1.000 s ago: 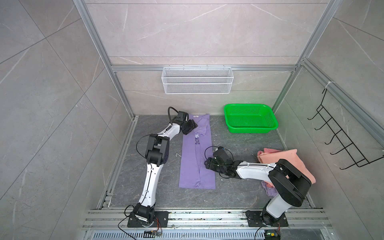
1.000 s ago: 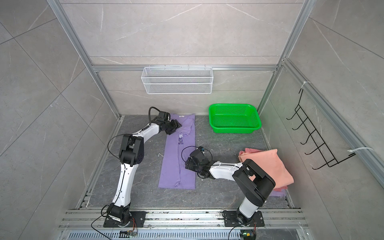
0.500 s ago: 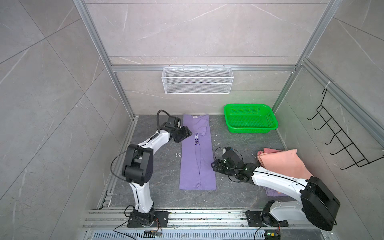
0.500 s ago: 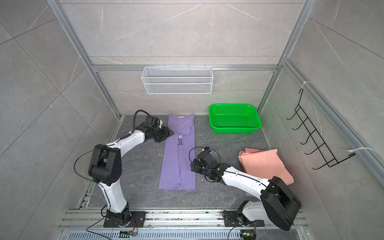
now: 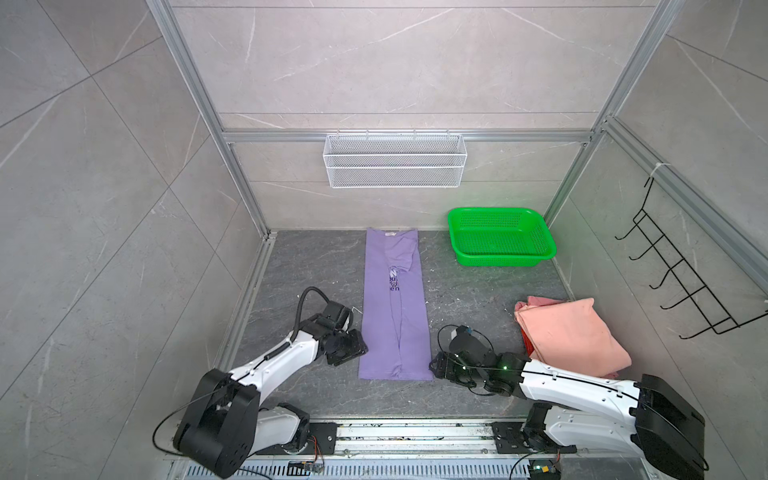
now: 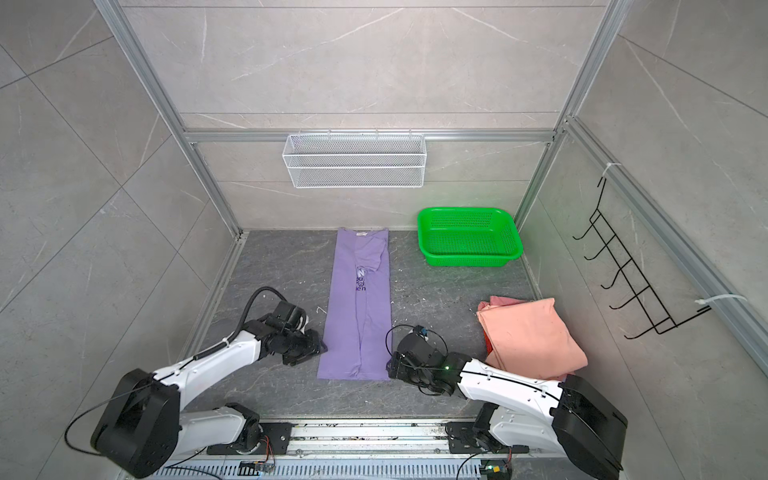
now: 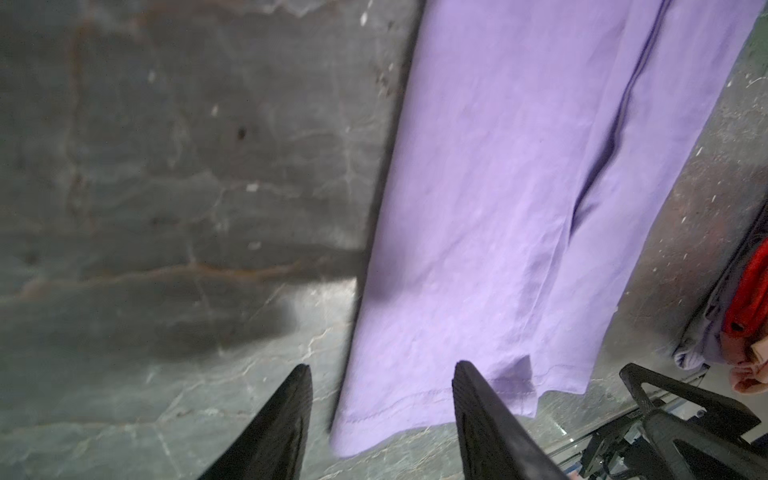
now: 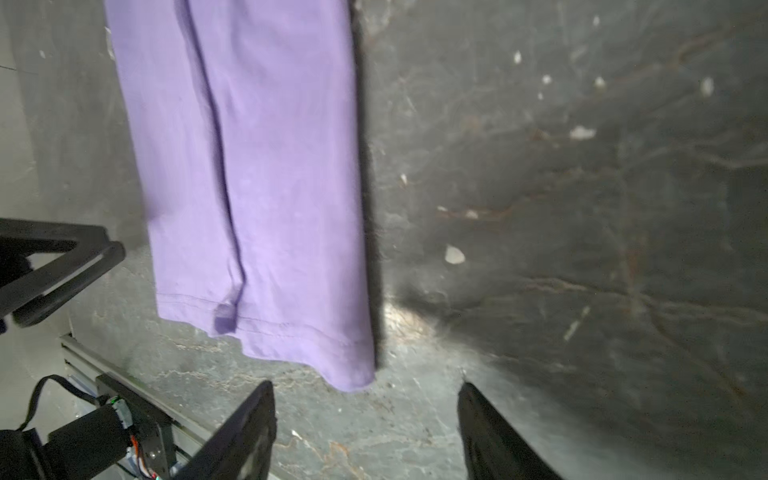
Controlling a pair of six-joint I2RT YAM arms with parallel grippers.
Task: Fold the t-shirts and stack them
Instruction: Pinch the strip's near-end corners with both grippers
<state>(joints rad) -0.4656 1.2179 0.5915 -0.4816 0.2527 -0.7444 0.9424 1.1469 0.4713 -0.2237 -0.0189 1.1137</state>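
Along the middle of the counter [image 5: 291, 270], from its back edge nearly to its front edge, the lavender t-shirt [image 5: 392, 324] lay flat. It was folded lengthwise into a narrow strip, with dark print partway down and its hem toward the front. Both top views showed the left end effector [image 5: 356, 351] low beside the strip's left long edge, near the front left corner of the cloth. In the left wrist view its black fingers [image 7: 291, 415] stood spread and gripped nothing; one was over bare counter, one over the hem, and the shirt's edge ran between them. The right end effector [image 6: 392, 368] sat just off the strip's front right corner. In the right wrist view its fingers [image 8: 249, 428] were likewise spread and empty, with the corner of the cloth just beyond the tips. Near the right edge of the counter, well apart from the strip, the folded salmon pink t-shirt [image 5: 569, 332] topped a small pile. The left wrist view caught a red cloth [image 7: 752, 286] within that pile. A green basket [image 5: 503, 261] stood in the back right corner.
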